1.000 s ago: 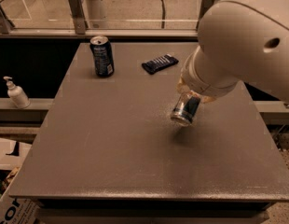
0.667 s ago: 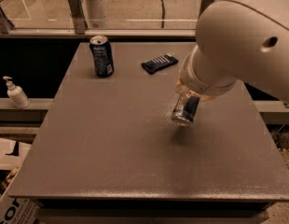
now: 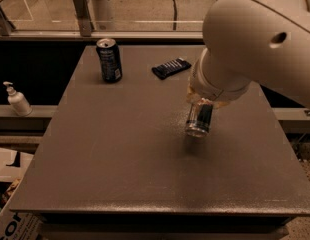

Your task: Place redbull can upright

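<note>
Toward the right of the surface (image 3: 120,149), the end effector (image 3: 200,110) sat tucked under the bulky pale arm (image 3: 255,39), which hid most of it from the camera. It was closed around the redbull can (image 3: 197,126), gripping the can by its upper part, so that only the lower part of the can stuck out below the wrist. The can was not upright: it hung at a tilt, with its round silver end turned down and toward the camera and its body sloping up and back into the grip. A dark strip ran along the side of the can where the end effector clasped it. That lower end was close over the surface, with a faint shadow just beneath it; whether it touched the surface could not be told. Well apart from it, near the far left corner, a dark can (image 3: 109,60) stood upright with its top opened. A flat dark packet (image 3: 171,67) lay near the far edge, between the dark can and the arm, touching neither. Off the surface, on a ledge to the left, stood a white pump bottle (image 3: 17,100).
</note>
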Robot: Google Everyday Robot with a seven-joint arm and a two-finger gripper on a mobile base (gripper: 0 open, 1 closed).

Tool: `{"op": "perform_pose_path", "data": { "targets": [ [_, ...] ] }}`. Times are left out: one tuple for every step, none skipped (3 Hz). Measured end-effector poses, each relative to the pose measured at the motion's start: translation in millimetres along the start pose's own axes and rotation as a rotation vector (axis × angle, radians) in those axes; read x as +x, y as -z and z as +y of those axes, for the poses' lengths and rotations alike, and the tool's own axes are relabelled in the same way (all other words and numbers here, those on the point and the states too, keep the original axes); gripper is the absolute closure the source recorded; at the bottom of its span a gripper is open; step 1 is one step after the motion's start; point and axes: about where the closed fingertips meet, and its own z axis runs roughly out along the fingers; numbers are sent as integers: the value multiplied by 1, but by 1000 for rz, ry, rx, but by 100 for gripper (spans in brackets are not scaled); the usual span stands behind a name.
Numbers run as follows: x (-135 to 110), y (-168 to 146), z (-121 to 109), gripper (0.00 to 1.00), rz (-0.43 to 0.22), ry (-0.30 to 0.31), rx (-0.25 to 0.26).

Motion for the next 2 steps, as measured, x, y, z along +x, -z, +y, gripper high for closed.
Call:
{"op": "perform_pose_path", "data": {
  "targets": [
    [-7,-4,-7,100,-68,219,-35],
    [-9,-6,-6,100,-94,372,-19]
  ]
}}
